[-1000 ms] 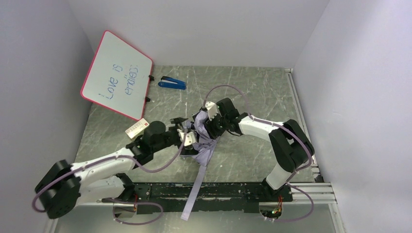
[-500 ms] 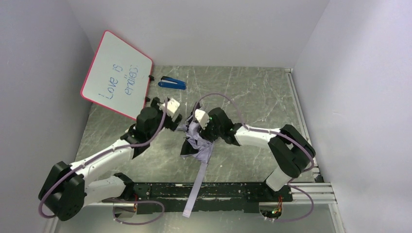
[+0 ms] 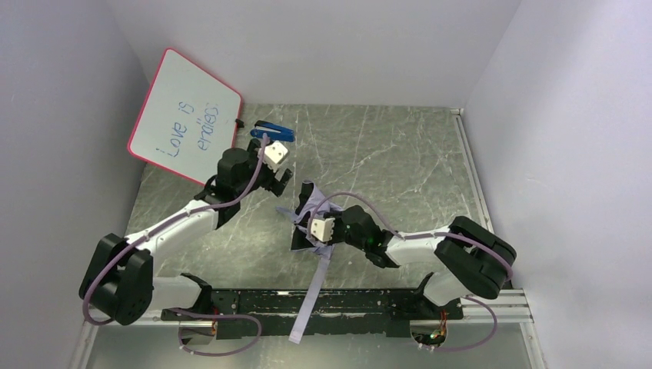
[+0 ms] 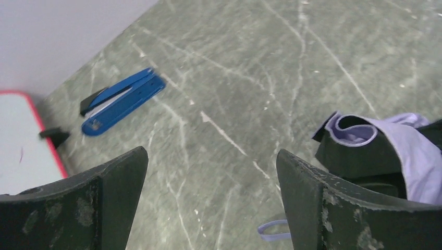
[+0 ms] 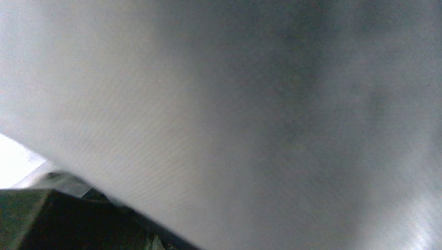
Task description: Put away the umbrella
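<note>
early stage: the umbrella [image 3: 307, 200] lies crumpled, canopy loose, not stowed. left gripper [image 4: 211, 166] hangs splayed and empty at its 10 o'clock; right gripper [image 3: 307, 240] sits against the fabric at 4 o'clock, and i cannot tell its grip.

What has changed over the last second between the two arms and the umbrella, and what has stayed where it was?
The left gripper left the umbrella and drew back, open, toward the blue stapler. The right gripper stayed at the umbrella, close over it. The umbrella, stapler and whiteboard stayed roughly put.
</note>
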`<state>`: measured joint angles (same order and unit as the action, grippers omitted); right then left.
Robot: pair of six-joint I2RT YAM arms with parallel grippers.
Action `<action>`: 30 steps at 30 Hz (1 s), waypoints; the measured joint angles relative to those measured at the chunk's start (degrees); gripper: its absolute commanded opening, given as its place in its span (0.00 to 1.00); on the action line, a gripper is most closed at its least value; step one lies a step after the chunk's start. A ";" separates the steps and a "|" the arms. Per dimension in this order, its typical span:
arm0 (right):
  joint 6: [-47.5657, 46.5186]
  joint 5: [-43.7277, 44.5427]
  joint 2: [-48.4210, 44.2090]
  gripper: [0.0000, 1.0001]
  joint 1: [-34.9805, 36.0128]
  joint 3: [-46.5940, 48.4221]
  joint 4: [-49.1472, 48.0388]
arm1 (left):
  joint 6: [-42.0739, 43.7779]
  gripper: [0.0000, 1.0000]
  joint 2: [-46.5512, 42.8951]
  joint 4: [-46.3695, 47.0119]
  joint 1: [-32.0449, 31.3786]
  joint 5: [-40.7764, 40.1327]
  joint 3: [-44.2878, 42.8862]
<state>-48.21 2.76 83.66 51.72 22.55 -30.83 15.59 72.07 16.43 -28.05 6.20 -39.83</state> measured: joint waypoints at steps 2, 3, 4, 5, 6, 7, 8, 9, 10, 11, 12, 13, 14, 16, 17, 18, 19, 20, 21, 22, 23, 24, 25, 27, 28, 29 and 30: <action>-1.95 1.53 0.24 0.32 0.76 -0.66 -1.36 | 1.75 0.96 1.42 -0.98 0.04 4.04 -1.46; -2.60 2.16 0.44 0.32 1.09 -0.85 -1.90 | 2.40 0.96 1.95 -1.60 0.04 5.73 -2.23; -3.54 3.21 0.79 0.32 1.77 -1.18 -2.84 | 2.91 0.96 2.40 -1.97 0.07 7.23 -2.99; -4.22 3.93 1.03 0.32 2.25 -1.42 -3.45 | 3.21 0.97 2.84 -2.32 0.07 8.63 -3.78; -5.01 4.83 1.25 0.32 2.84 -1.77 -4.33 | 3.39 0.97 3.32 -2.62 0.11 10.08 -4.57; -5.79 5.70 1.49 0.32 3.37 -2.14 -5.25 | 3.52 0.97 3.85 -2.84 0.15 11.37 -5.35; -6.58 6.60 1.75 0.32 3.91 -2.56 -6.16 | 3.56 0.97 4.50 -3.19 0.22 12.98 -6.38; -7.21 7.26 1.99 0.31 4.31 -2.80 -6.84 | 3.63 0.97 5.18 -3.63 0.31 14.45 -7.39; -7.93 8.09 2.29 0.31 4.76 -3.10 -7.74 | 3.78 0.97 5.86 -4.26 0.37 16.04 -8.41; -8.63 8.72 2.56 0.31 5.11 -3.39 -8.50 | 4.28 0.97 6.54 -5.03 0.44 17.79 -9.49; -9.25 9.33 2.75 0.31 5.40 -3.61 -9.14 | 4.94 0.97 7.17 -6.03 0.52 19.67 -10.49; -9.68 9.77 2.89 0.31 5.55 -3.76 -9.51 | 6.08 0.97 7.85 -7.15 0.57 21.81 -11.50; -10.21 10.40 3.04 0.31 5.75 -3.98 -9.97 | 7.52 0.97 8.55 -8.63 0.59 24.20 -12.44; -11.04 11.28 3.26 0.31 6.01 -4.17 -10.54 | 10.40 0.97 9.75 -12.26 0.59 28.11 -13.73; -11.43 11.65 3.37 0.31 6.16 -4.28 -10.80 | 11.47 0.97 10.38 -13.94 0.59 29.57 -14.21; -11.78 11.91 3.39 0.31 6.25 -4.35 -10.95 | 12.70 0.97 11.28 -15.98 0.59 31.28 -14.82; -12.07 12.07 3.39 0.31 6.27 -4.35 -10.97 | 13.60 0.97 12.09 -17.29 0.59 32.35 -15.28; -12.35 12.26 3.39 0.31 6.34 -4.35 -10.95 | 14.82 0.97 13.22 -19.28 0.59 33.92 -16.00; -12.50 12.33 3.41 0.31 6.38 -4.35 -10.95 | 15.96 0.97 14.40 -21.05 0.59 35.15 -16.74; -12.66 12.44 3.39 0.31 6.49 -4.35 -10.95 | 17.03 0.97 15.61 -22.80 0.59 36.11 -17.59; -12.74 12.55 3.41 0.31 6.56 -4.35 -10.95 | 18.32 0.96 17.33 -25.29 0.57 37.42 -19.02; -12.76 12.66 3.41 0.31 6.62 -4.35 -10.95 | 19.28 0.97 19.04 -27.19 0.57 38.27 -20.39; -12.83 12.72 3.41 0.31 6.67 -4.35 -10.95 | 20.11 0.97 20.79 -29.00 0.57 39.12 -21.86; -12.98 12.85 3.41 0.31 6.78 -4.35 -10.95 | 21.62 0.97 24.37 -32.04 0.48 40.98 -24.85; -13.05 12.94 3.41 0.31 6.84 -4.37 -10.97 | 22.21 0.97 25.75 -33.07 0.37 41.77 -25.86; -13.14 13.03 3.45 0.31 6.88 -4.37 -10.99 | 22.64 0.97 26.88 -34.01 0.13 42.40 -26.49; -13.14 13.07 3.45 0.31 6.91 -4.39 -11.02 | 23.04 0.97 27.89 -35.06 0.00 43.08 -27.02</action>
<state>-61.34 15.84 87.11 58.63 18.15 -41.85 38.63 99.96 -18.63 -28.05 49.28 -66.85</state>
